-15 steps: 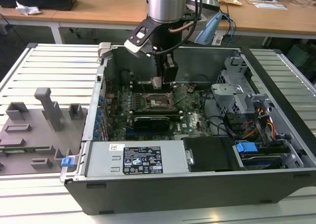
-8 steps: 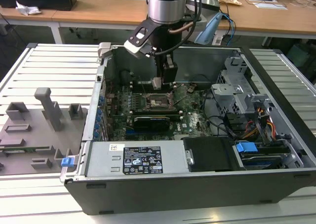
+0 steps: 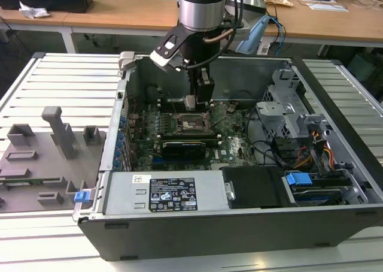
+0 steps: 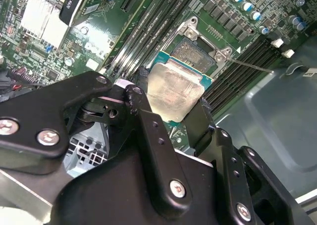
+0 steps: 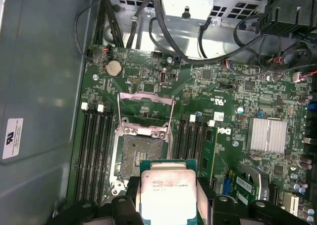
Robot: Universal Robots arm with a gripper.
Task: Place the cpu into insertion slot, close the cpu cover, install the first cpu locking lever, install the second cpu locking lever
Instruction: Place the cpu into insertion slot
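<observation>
The big dark-grey open steel computer case [image 3: 179,227] lay on its side on the slatted bench, which left its interior facing up for the silver-and-black robot arm [image 3: 200,8] to reach straight down into. Across the case floor spread the green circuit board [image 5: 188,93], with long black memory slots [image 5: 96,145] flanking the socket area. The black two-fingered gripper [image 4: 173,100] hung low over that area, its jaws pinching the cpu by two opposite edges, a hold that left the chip's underside free to go down flat. The cpu cover [image 5: 146,97], a thin silver-grey metal frame with a square window, stood swung up off the socket, apparently so that nothing barred the way in. What looked like a thin wire locking lever [image 4: 250,65] angled out beside the socket, seemingly released. The insertion slot [image 5: 141,155], a small square black socket with a grey metal rim, sat bare and unfilled. The cpu [image 5: 167,190], a small flat square chip with a dull silver-grey top, was held level just above the board, beside and partly over the slot's edge, not seated.
</observation>
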